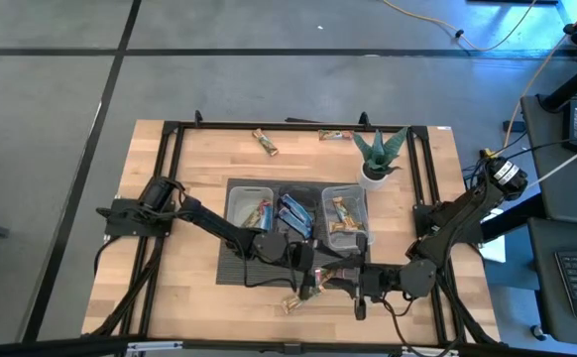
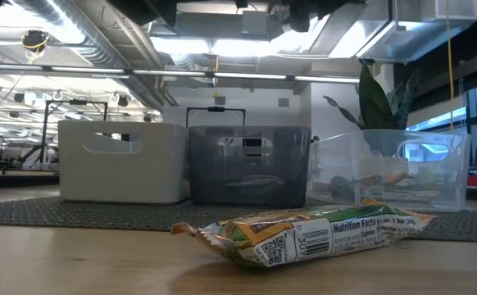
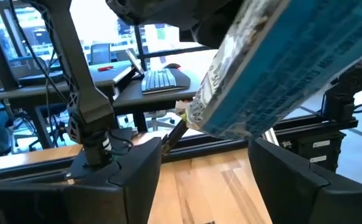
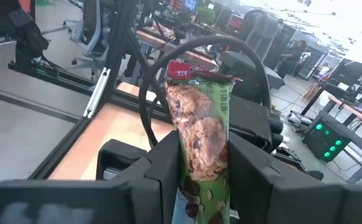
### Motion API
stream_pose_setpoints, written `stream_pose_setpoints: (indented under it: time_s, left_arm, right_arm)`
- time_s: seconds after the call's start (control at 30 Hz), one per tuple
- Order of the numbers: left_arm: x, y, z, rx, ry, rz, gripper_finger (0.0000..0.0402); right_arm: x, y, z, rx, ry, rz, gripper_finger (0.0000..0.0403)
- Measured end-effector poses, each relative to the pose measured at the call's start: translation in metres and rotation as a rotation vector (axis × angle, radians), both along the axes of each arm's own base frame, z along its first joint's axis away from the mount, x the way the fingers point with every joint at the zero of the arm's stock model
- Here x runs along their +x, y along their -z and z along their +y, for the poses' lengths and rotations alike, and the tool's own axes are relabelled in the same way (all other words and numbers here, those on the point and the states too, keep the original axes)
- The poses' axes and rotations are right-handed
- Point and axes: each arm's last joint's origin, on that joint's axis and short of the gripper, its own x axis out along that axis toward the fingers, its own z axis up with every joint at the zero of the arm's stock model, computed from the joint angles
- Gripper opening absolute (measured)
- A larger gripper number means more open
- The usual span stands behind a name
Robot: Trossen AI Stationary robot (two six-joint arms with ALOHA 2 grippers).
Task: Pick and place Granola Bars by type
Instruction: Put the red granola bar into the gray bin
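My left gripper (image 1: 306, 256) hovers over the dark mat just near of the middle bin. In its wrist view its fingers stand apart around the lower end of a shiny blue bar (image 3: 280, 68) that slants up past them. My right gripper (image 1: 322, 281) is close by, toward the near edge, shut on a green-and-tan bar with a granola picture (image 4: 199, 118). Another green and yellow bar (image 1: 293, 303) (image 2: 304, 233) lies flat on the wood near the near edge. Two more bars (image 1: 265, 143) (image 1: 335, 134) lie at the far edge. Further bars fill the three bins. My left gripper (image 3: 206, 149) has the blue bar's crimped lower end (image 3: 203, 106) between the two fingertips, but is not yet closed on it. The bar is clear of the table and tilts upward. My right gripper (image 4: 203, 149) pinches the green-and-tan bar across its width, one finger on each long edge, at its middle (image 4: 201, 155). The bar stands up past the fingertips, lifted clear of the table, its red crimped end (image 4: 190, 70) free.
Three bins stand in a row on the mat: left (image 1: 249, 210) (image 2: 124, 160), middle with blue bars (image 1: 293, 213) (image 2: 247, 164), right with tan bars (image 1: 346, 213) (image 2: 411, 168). A spiky potted plant (image 1: 378, 154) (image 2: 378, 102) stands behind the right bin. A black frame rims the table.
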Motion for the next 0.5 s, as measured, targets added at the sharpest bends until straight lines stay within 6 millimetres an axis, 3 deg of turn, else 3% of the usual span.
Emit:
stream_pose_setpoints:
  time_s: [0.5]
  left_arm:
    - [-0.0026, -0.0066, -0.0068, 0.028, 0.07, -0.074, 0.0232]
  right_arm:
    - [0.0023, 0.001, -0.0028, 0.003, 0.013, 0.007, 0.0123]
